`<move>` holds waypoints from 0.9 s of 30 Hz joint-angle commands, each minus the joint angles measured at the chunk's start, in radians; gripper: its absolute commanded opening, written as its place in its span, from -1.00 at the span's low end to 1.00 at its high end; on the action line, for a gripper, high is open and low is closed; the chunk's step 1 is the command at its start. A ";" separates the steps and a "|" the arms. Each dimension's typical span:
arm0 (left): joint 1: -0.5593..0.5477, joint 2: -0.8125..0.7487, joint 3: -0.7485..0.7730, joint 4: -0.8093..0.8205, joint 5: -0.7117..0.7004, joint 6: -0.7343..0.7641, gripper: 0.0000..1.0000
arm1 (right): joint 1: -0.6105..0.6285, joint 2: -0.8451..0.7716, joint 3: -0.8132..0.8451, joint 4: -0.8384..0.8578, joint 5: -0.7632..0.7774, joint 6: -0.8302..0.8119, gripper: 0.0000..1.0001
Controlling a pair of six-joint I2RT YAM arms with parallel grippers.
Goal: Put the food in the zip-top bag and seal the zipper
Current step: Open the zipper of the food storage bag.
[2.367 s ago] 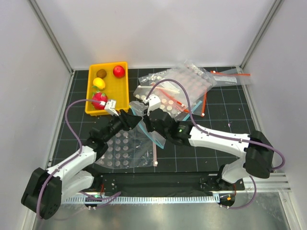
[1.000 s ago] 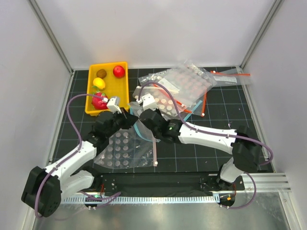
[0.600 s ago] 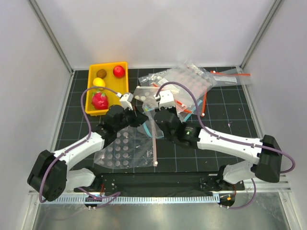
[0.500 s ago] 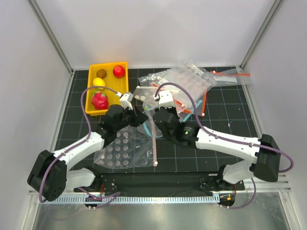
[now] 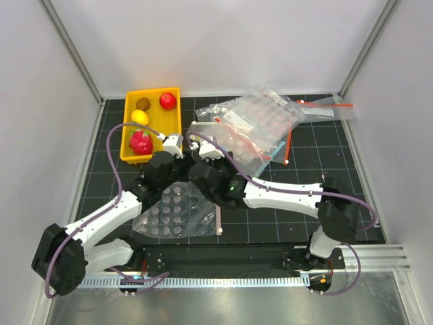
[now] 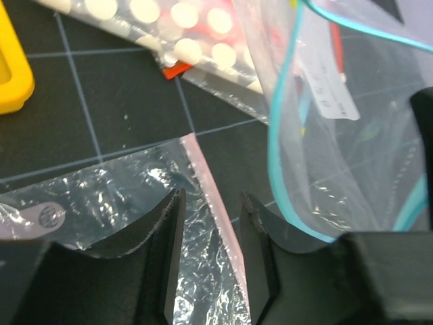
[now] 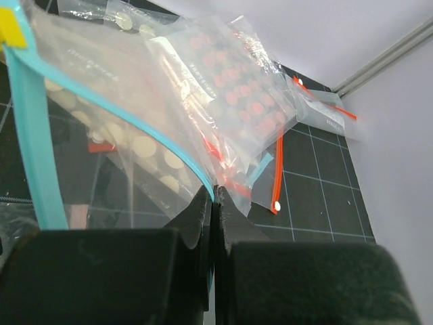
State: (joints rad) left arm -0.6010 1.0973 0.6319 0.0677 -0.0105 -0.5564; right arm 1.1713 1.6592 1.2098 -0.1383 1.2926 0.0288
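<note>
The four toy fruits lie in a yellow tray (image 5: 177,115): brown kiwi (image 5: 143,103), red ball (image 5: 167,101), yellow lemon (image 5: 139,116) and pink-red fruit with leaves (image 5: 141,142). My right gripper (image 7: 215,191) is shut on the light-blue zipper (image 7: 169,145) of the clear zip-top bag (image 7: 101,88) and holds that edge raised. My left gripper (image 6: 210,196) is open just left of it, its jaws well above the pink strip (image 6: 206,172) of a dotted bag. The blue zipper (image 6: 274,135) hangs beside its right finger. In the top view the left gripper (image 5: 181,164) and right gripper (image 5: 197,162) nearly meet.
The white-dotted bag (image 5: 176,210) lies flat under the left arm. A pile of other bags (image 5: 260,122) with red-orange strips (image 5: 288,145) lies at the back right. The tray's corner (image 6: 10,74) shows in the left wrist view. White walls enclose the table.
My right gripper has turned with the bag's zipper edge, close to the left gripper. The right elbow has swung inward. The left gripper has shifted slightly down.
</note>
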 commanded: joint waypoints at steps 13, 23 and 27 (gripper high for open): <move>-0.008 -0.071 -0.058 0.145 0.031 -0.043 0.50 | -0.005 -0.073 0.011 0.003 -0.137 0.170 -0.98; -0.008 -0.222 -0.167 0.239 -0.005 -0.089 0.74 | -0.005 -0.125 -0.026 0.011 -0.205 0.281 -0.98; -0.008 -0.137 -0.152 0.265 0.004 -0.105 0.74 | -0.005 -0.167 -0.062 0.043 -0.279 0.315 -0.98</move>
State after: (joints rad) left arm -0.6029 0.9073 0.4725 0.2592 -0.0044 -0.6411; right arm 1.1664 1.5616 1.1694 -0.1513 1.0626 0.2687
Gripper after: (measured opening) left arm 0.868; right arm 0.043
